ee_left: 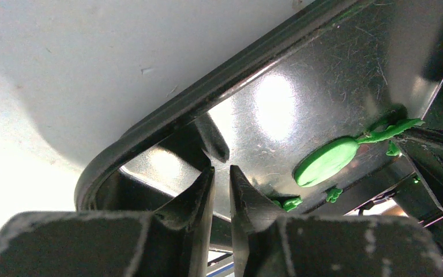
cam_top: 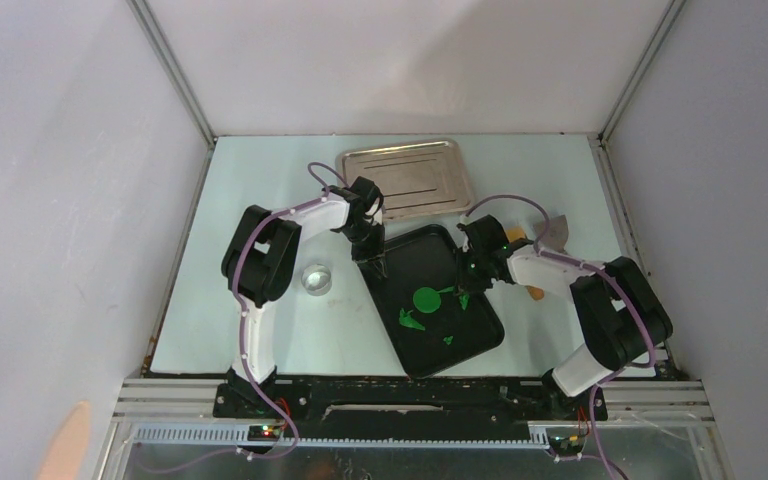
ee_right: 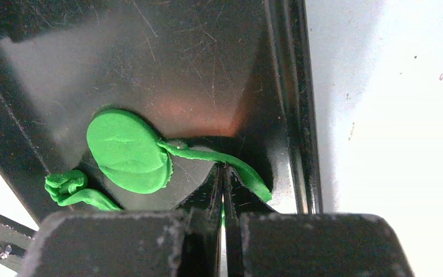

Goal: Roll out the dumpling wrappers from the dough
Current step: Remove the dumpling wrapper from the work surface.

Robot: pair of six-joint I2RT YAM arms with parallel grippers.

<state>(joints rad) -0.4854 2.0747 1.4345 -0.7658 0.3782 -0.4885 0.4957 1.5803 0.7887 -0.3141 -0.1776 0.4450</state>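
The dumpling wrapper (cam_top: 427, 299) is lying flat near the middle of the black tray (cam_top: 420, 255), which is sitting askew on the bench (cam_top: 260, 180). It is a neat round green disc, and from the right wrist's view it is looking slightly oval. A thin green strand (ee_right: 199, 153) is running off its edge and curling toward the tray's right wall.

The right gripper (ee_right: 223, 168) is reaching into the tray from the right with its fingers pressed tight together. Its tips are sitting right at that strand, though I cannot tell whether the strand is actually caught between them.

The left gripper (cam_top: 374, 266) is hanging at the tray's far left corner, well apart from the wrapper. Its fingers are standing a narrow slit apart with nothing showing between them, and the tips are pointing just inside the rim.

Jagged green scraps (cam_top: 408, 320) are lying on the tray just beside the wrapper. A silver tray (cam_top: 407, 180) is resting behind the black one, and a small clear round dish (cam_top: 316, 279) is sitting on the bench to the left.
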